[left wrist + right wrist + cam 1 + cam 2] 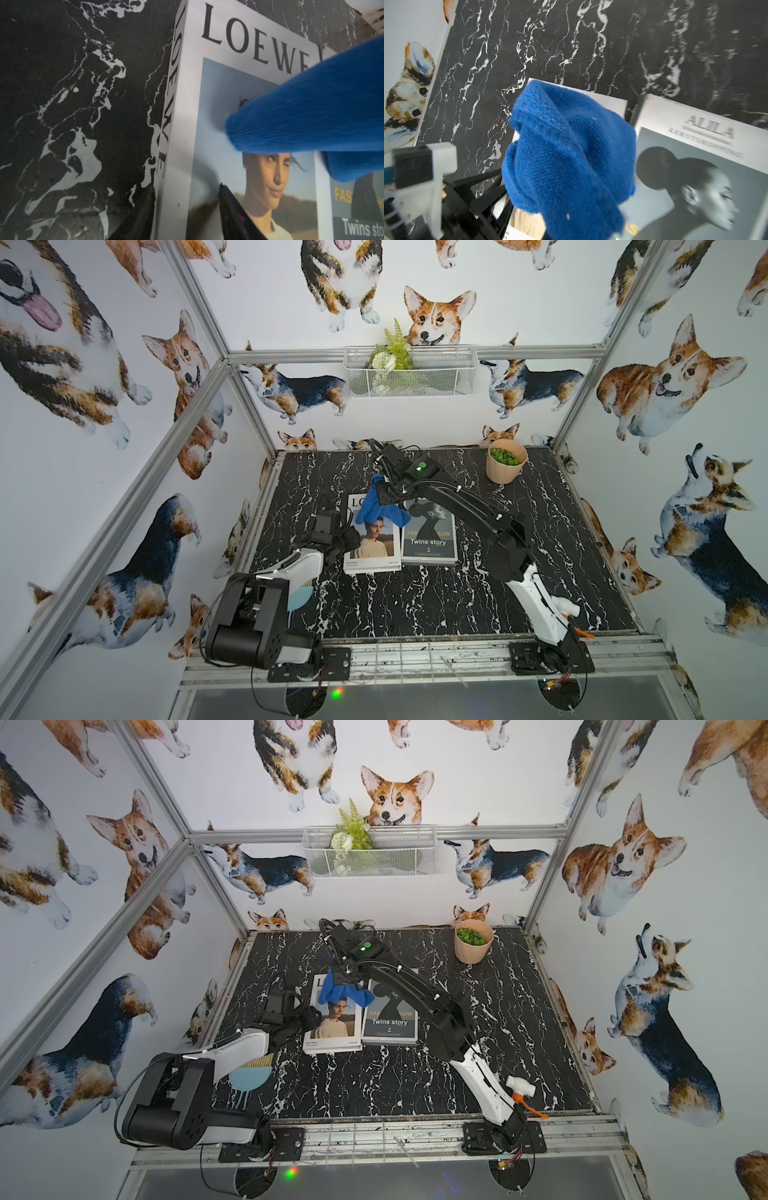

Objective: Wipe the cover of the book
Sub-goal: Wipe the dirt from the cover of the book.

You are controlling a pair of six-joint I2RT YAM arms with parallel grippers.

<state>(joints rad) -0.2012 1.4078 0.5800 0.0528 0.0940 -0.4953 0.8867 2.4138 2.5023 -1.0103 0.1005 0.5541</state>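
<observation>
In both top views, the right gripper (384,495) hung over the middle of the frame, clamped tight on 1 blue cloth (374,512) whose loose folds draped onto the upper part of the white LOEWE book (372,549). This was apparently so that the fabric, not the metal, would meet the cover. The book lay flat on the black marble table (415,605), just left of centre and edge to edge with a dark Twins story book (430,545), making 2 books. The left gripper (347,537) sat at the white book's left edge, seemingly to steady it against the wipe. Also counted were 2 arms, 1 peach pot (506,466) of greenery at upper right and 1 wire basket (436,375) on the back wall. In the left wrist view, the jaws stood apart on either side of the book's (228,83) spine edge at the bottom of the frame, with 1 dark finger (234,214) over the cover and 1 beside the spine. Whether they pinched it could not be told. The cloth (311,108) reached in from the right, across the portrait. In the right wrist view, the bunched cloth (566,155) filled the centre, hiding that gripper's jaws and most of the white book (602,99). The second book (695,176) showed at lower right. Judged from this, the wipe had barely begun, at the cover's upper end.
</observation>
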